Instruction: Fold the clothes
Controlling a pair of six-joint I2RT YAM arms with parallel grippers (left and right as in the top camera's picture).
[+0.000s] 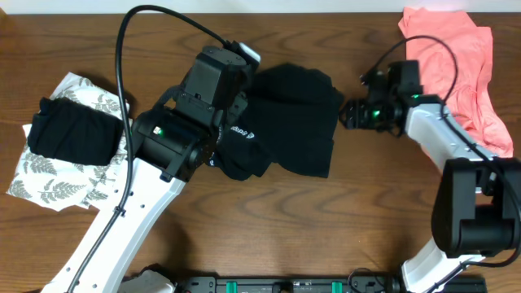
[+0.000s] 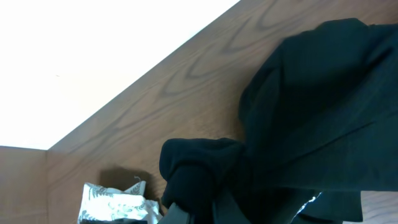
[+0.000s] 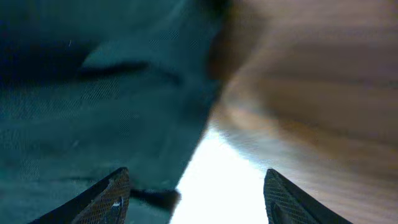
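- Black shirt point(image 2: 311, 112): fills the right and lower centre of the frame, lying in broad folds on the surface point(image 2: 186, 81).
- One rounded wad of the shirt is bunched at bottom centre, directly above the left end effector point(image 2: 199, 214).
- End effector: only a dark sliver shows at the lower edge; it appears closed on that wad.
- Leaf-print garment point(image 2: 112, 202): lower left, just beside the bunched cloth.
- Surface: brown wood grain, its edge running diagonally; blank white beyond.

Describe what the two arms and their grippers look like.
Left arm and right arm: white links, black boxy joints, small green lights. A thick black cable arcs over the left one. The right gripper has dark, textured, pointed fingers.
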